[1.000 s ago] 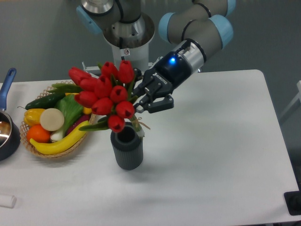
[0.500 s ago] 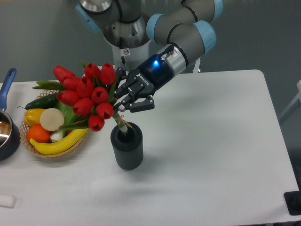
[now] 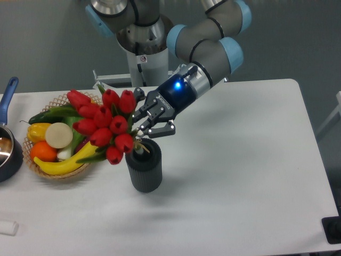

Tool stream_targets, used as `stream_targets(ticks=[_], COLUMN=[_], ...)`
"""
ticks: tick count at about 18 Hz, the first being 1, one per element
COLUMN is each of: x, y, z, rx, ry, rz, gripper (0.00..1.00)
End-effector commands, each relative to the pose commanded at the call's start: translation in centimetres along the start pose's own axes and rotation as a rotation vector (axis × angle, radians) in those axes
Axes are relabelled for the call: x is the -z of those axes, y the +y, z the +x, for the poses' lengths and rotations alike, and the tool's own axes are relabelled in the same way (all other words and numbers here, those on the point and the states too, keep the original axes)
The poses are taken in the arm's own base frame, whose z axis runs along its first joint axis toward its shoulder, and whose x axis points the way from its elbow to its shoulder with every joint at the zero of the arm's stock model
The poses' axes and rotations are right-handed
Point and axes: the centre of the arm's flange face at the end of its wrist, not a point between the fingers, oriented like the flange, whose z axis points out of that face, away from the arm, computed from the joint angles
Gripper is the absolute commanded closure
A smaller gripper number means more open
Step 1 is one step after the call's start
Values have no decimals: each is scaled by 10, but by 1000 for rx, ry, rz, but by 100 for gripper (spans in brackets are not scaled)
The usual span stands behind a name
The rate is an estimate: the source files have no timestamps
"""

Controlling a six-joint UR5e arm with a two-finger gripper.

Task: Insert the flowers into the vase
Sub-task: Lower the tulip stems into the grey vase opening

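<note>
Red flowers [image 3: 104,124] leaned left over the vase [image 3: 144,169], stems in its mouth, pinched by the gripper [image 3: 145,121].

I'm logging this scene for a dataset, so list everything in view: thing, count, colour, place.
flowers: one bunch, red heads, green leaves, tilted left, stems at the vase mouth
vase: one, dark grey, ribbed, centre of the table
table: one, white
wicker basket: one, tan, left; holds mixed fruit and vegetables
banana: one, yellow, front of the basket
pan: one, dark, blue handle, left edge
small white object: one, bottom-left corner
arm: one, grey and blue
gripper: one, black, closed on the flower stems
</note>
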Motion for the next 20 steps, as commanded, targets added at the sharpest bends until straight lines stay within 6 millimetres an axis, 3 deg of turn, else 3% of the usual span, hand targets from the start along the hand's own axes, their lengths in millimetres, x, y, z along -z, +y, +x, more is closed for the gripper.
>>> stream_targets(ticks=[9,20], x=[1,12], y=[33,52], z=[1,-7], rx=[65,97], ry=[-2,-23], rz=[-3,0], gripper=[70,69])
